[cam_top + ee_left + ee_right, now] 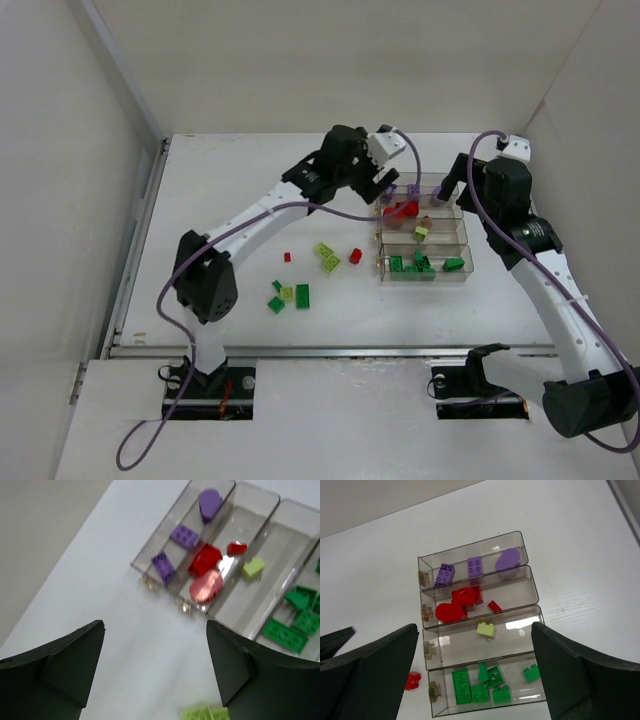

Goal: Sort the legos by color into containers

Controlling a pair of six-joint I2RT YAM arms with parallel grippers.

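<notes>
plain studded legos [461, 686] in clear containers [455, 647]

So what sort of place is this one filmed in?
Probably a lab test cell rather than a home or workshop. A bare white table is boxed in by plain white walls. A left arm and right arm are bolted at its near edge, and the only props are the containers and legos.

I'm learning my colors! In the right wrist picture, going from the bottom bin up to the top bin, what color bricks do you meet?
First the dark green bricks → then one yellow-green brick → then the red bricks → last, the purple bricks.
</notes>
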